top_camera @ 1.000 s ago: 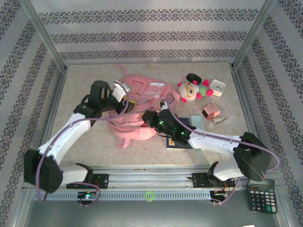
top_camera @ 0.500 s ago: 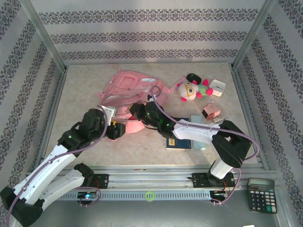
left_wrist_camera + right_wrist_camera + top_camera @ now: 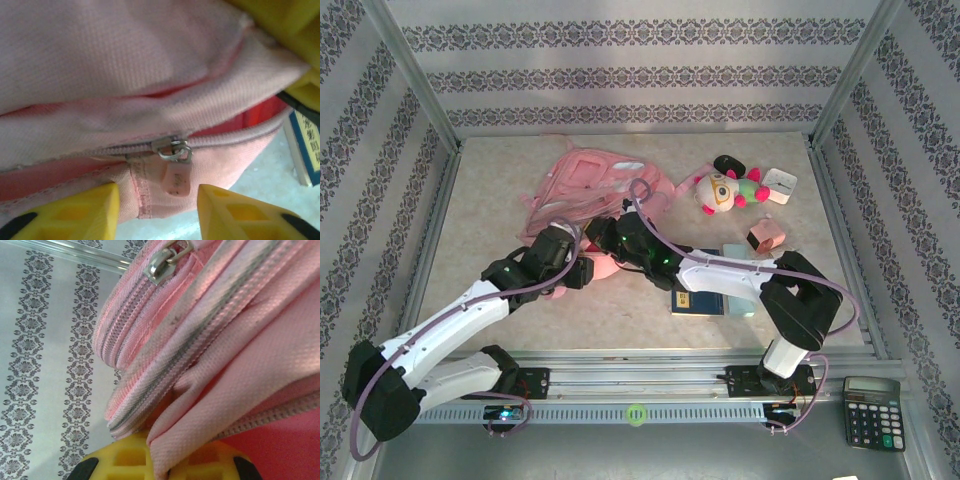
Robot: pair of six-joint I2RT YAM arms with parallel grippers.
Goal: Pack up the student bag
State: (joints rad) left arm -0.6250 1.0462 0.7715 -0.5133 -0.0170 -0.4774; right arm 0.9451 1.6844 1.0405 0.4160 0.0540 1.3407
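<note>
The student bag [image 3: 588,182], soft pink fabric, lies at the middle of the table toward the back. My left gripper [image 3: 582,268] is at its near edge. In the left wrist view the left gripper [image 3: 157,210] stands open, its yellow fingers [image 3: 75,212] on either side of the bag's seam. The pink zipper pull [image 3: 177,175] hangs between them, untouched. My right gripper [image 3: 600,236] reaches in from the right. It is shut on a fold of the student bag's fabric [image 3: 200,415], pinched between its yellow pads [image 3: 127,460]. A metal zipper slider [image 3: 160,267] shows above.
A blue book [image 3: 698,302] lies under the right arm, and its corner shows beside the bag [image 3: 306,145]. A plush toy [image 3: 725,190], a white box [image 3: 780,184], a small pink box [image 3: 765,237] and a grey item [image 3: 735,258] sit right of the bag. A calculator [image 3: 872,412] lies beyond the front rail.
My left arm has drawn back from over the bag to its near edge, and its jaws have narrowed. The bag has been drawn back and flatter; the right gripper still holds it.
</note>
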